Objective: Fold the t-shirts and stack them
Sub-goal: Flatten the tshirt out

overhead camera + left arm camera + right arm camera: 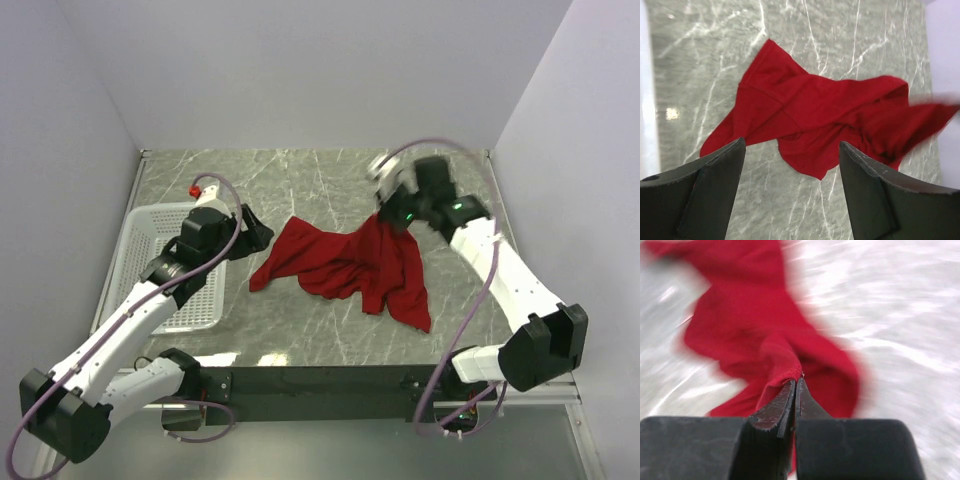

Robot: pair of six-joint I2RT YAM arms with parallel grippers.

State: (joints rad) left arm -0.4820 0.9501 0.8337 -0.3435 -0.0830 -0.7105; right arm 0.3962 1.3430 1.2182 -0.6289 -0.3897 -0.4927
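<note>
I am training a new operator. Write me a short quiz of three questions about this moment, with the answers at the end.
1. True or false: the right gripper is shut on the red t-shirt.
2. Choose one. The left gripper is: A) open, holding nothing; B) shut on the t-shirt; C) shut on the basket.
3. Fill in: the white mesh basket stands on the robot's ____ side of the marble table.
Key: 1 true; 2 A; 3 left.
</note>
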